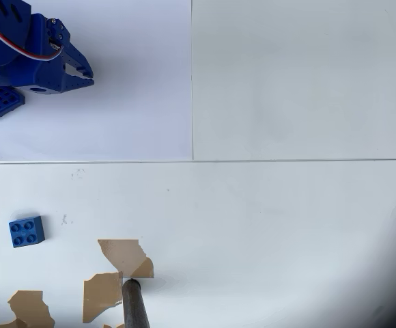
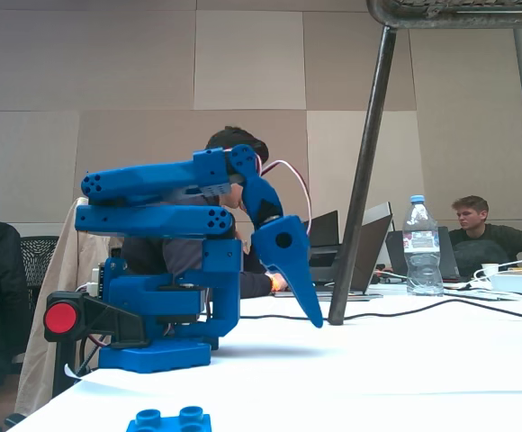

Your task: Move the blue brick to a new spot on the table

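White counter (image 1: pixel 287 225) is chipped near the blue brick (image 1: pixel 26 231), well apart from the folded gripper (image 1: pixel 82 72), whose closure cannot be told; a long reach risks misalignment.

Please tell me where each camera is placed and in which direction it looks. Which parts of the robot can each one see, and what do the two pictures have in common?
Overhead view: sits above, looks straight down on the white table; the gripper enters at top left, the blue brick lies at lower left.
Fixed view: sits low at table height, looks sideways across the table; the whole folded arm shows, gripper pointing down, people with laptops behind.
Shared: the gripper, the table and the blue brick, which lies apart from the gripper.
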Motion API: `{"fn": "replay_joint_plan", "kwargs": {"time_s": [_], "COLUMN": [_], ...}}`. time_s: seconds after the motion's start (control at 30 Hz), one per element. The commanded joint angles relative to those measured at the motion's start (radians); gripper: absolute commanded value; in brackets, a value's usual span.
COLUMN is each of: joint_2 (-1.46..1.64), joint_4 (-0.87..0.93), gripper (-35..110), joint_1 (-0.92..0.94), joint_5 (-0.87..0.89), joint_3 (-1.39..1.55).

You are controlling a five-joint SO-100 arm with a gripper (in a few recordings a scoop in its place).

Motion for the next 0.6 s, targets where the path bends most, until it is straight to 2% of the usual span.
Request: {"fn": "replay_joint_plan", "kwargs": {"time_s": [0.0, 0.57], "joint_2": [0.100, 0.100], "joint_4": [0.021, -0.058], "gripper": [0, 0], "joint_1": [0.023, 0.028], "joint_5": [-0.021, -0.064], "joint_3": [0.071, 0.178]}}
